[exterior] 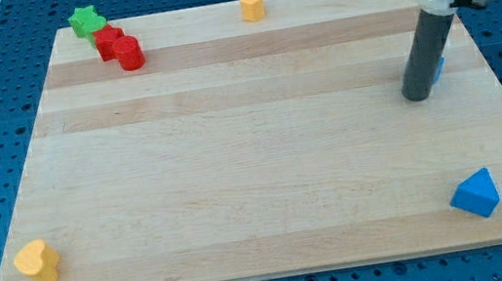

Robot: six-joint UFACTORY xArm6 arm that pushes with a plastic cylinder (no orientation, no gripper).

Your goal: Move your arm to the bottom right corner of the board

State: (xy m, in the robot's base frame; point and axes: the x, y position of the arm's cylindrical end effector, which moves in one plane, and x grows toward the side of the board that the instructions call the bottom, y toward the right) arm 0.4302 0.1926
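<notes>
Our tip (417,95) sits bare, holding nothing, upper right on the board (237,182). We slide toward the bottom-right corner, steering clear of the blue triangular block (475,195) parked there.

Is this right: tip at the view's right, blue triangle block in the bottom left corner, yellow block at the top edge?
No, one slip: the blue triangle block sits in the view's bottom right corner, as the camera view shows. My tip at the view's right and the yellow block at the top edge are correct.
</notes>
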